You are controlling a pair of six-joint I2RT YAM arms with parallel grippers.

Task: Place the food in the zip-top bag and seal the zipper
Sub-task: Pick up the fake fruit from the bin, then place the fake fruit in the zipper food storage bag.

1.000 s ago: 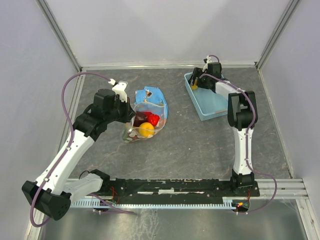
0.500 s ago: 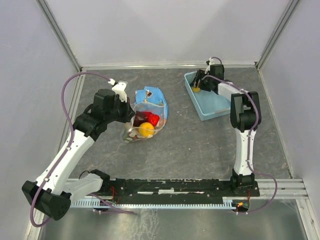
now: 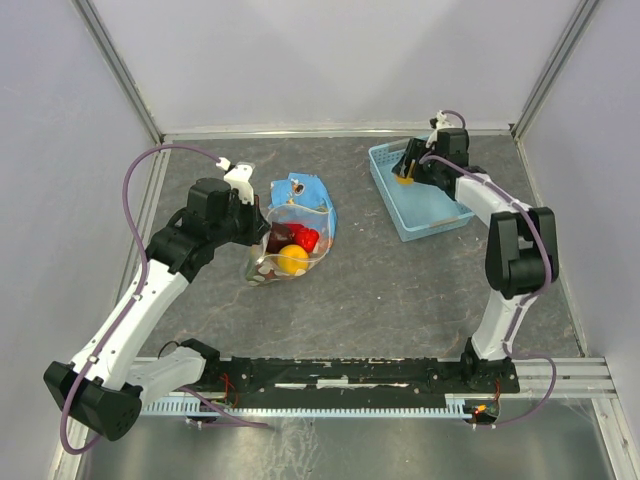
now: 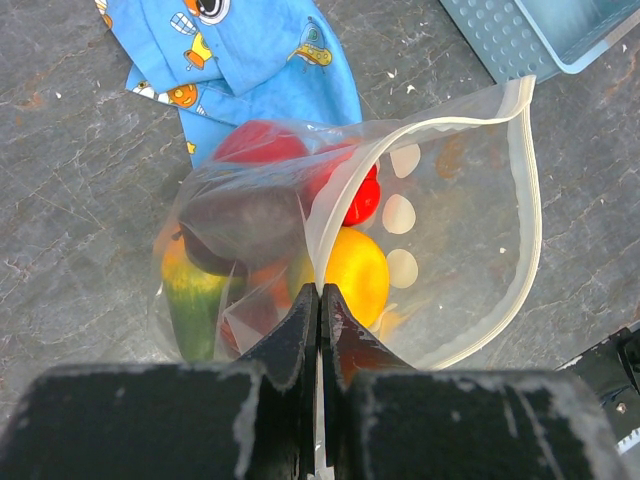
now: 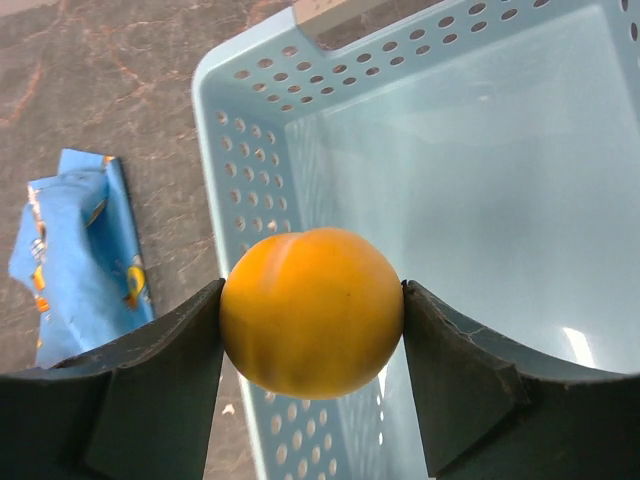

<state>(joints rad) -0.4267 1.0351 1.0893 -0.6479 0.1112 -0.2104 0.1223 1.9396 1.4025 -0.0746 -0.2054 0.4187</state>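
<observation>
Where the views are read from: clock directions take the overhead view, with 12 o'clock at the far wall and the arm bases at 6 o'clock.
Counter: dark grey, stone-patterned surface carrying everything named below.
Zip-top bag: clear pouch with pale round dots, lying at about 9 o'clock from the counter's centre; its mouth gapes open.
Zipper: thin white strip curving round the open mouth, its two sides apart, unsealed.
Food in the bag: a yellow fruit nearest the mouth, a red fruit and a dark maroon fruit behind it, and a green-orange fruit deepest in the pouch. All are seen through the plastic.
Left gripper: fingers pressed together, pinching the rim of the bag at the mouth.
Cloth: blue, cartoon-printed, crumpled at the bag's 12 o'clock side, partly under the pouch.
Basket: light blue perforated plastic, at about 1 o'clock from the counter's centre, well apart from the bag.
Orange fruit: round, smooth, over the basket's corner that points to 11 o'clock; whether it touches the basket cannot be told.
Right gripper: spread wide yet clamped on the orange fruit, one finger against each flank.
</observation>
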